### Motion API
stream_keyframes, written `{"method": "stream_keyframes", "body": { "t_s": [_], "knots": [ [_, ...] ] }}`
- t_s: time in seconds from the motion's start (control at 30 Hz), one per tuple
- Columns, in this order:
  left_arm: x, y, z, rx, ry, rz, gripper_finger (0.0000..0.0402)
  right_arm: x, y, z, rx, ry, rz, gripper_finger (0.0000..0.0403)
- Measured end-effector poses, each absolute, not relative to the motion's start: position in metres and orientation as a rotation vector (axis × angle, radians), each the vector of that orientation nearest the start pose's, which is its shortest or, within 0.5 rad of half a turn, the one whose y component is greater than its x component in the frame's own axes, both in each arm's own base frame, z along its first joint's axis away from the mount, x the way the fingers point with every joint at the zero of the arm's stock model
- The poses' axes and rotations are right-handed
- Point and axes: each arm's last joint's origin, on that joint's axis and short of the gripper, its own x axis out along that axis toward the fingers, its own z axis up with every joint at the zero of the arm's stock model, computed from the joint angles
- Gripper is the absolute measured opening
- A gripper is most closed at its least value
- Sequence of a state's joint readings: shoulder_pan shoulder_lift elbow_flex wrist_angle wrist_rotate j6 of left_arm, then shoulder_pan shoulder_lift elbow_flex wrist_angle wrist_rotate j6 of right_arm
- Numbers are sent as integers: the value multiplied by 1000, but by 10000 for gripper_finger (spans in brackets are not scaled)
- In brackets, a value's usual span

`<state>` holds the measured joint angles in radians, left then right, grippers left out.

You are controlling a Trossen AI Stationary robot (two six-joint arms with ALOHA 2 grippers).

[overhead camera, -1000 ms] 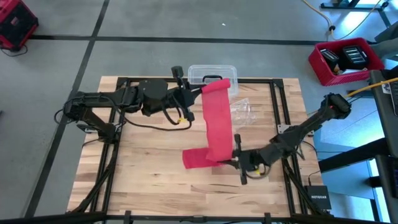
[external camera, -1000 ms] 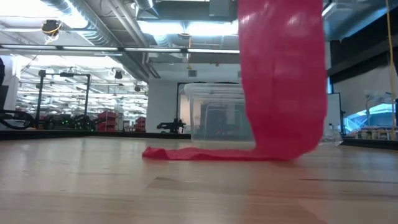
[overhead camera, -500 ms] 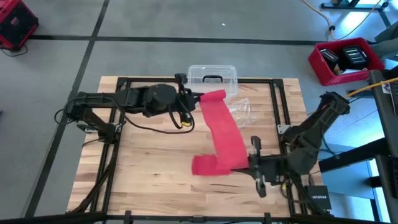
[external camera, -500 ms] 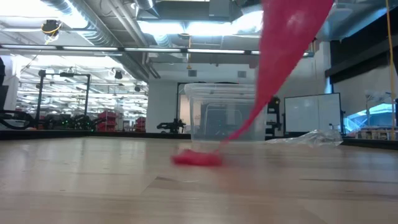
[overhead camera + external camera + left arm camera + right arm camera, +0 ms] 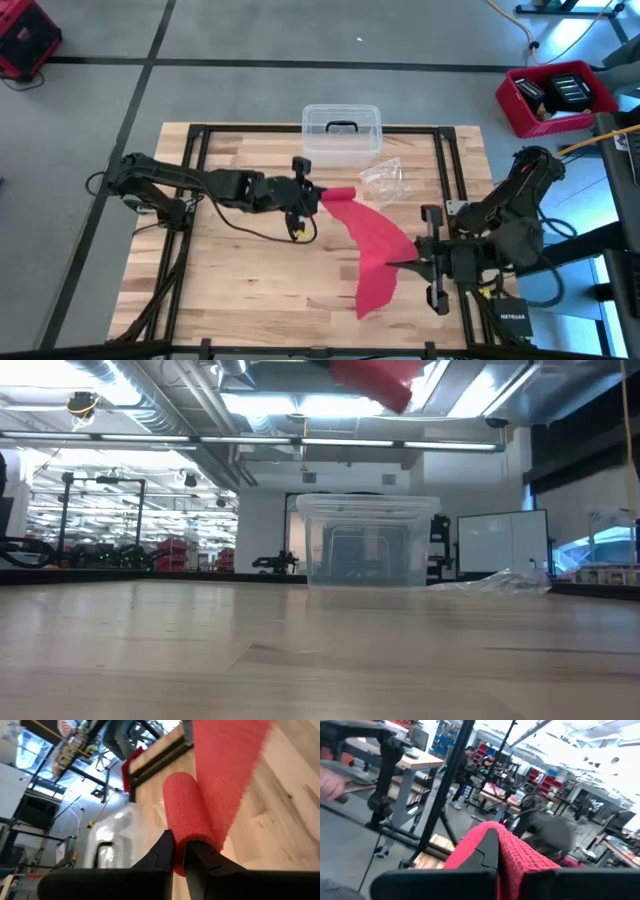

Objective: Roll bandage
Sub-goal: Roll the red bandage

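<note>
Overhead, both claws pinch the red bandage (image 5: 372, 243), stretched between them, its tail hanging.

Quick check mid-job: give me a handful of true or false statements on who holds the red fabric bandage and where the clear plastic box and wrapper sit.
1. Both grippers are shut on the red fabric bandage. True: the left gripper holds one end, the right gripper pinches it partway along.
2. The bandage lies flat on the wooden table. False: in the low view it hangs above the tabletop.
3. The clear plastic box with a dark handle sits at the table's far edge. True.
4. The crinkled clear plastic wrapper is inside the box. False: it lies on the table beside it.
</note>
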<state>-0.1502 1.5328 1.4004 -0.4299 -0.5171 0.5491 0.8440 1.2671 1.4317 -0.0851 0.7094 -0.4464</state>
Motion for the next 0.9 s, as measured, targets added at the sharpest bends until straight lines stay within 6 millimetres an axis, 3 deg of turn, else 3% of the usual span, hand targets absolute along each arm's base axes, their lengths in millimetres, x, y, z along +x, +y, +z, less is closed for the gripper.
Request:
{"method": "stream_keyframes", "body": {
  "t_s": [0.27, 0.5, 0.9],
  "knots": [
    [335, -57, 318, 752, 634, 137, 17, 177, 166, 506, -375, -156, -12, 5],
    [330, -73, 305, 791, 637, 84, 17, 166, 134, 533, -395, -142, -163, 5],
    [320, -108, 301, 785, 603, -7, 17, 128, 56, 540, -288, -74, -317, 5]
  ]
}}
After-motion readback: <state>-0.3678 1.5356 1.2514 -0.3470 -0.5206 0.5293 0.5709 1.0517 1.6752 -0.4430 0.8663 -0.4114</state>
